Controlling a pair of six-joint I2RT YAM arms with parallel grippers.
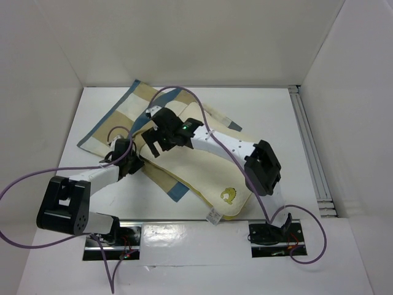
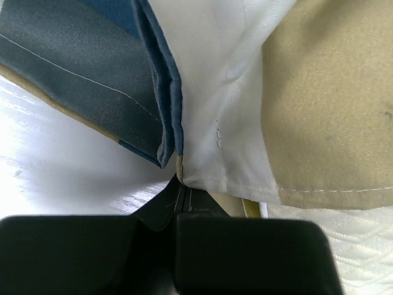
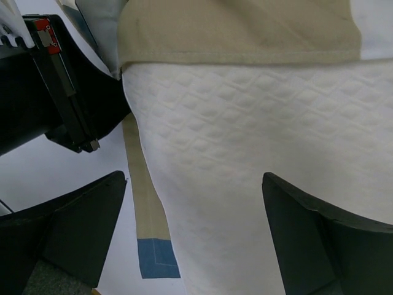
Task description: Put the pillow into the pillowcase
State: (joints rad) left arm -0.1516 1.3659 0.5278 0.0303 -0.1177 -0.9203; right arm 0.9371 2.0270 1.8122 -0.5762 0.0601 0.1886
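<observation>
The plump cream quilted pillow (image 1: 206,175) was seen mid-frame, its upper end covered by the limp blue-tan-white checked pillowcase (image 1: 116,120). The left gripper (image 2: 176,215) was clamped on that hem; the right gripper (image 3: 193,181) was spread wide.

White glossy surface (image 1: 92,107), bare strips showing at 9 and 3 o'clock. White panels box it in: back wall (image 1: 196,37) at 12, left wall (image 1: 31,92) at 9, right wall (image 1: 359,92) at 3. Aluminium rail (image 1: 310,153) runs along the 3 o'clock edge. Two shiny metal plates on the 6 o'clock edge: left plate (image 1: 132,244) near 7, right plate (image 1: 258,250) near 5.
</observation>
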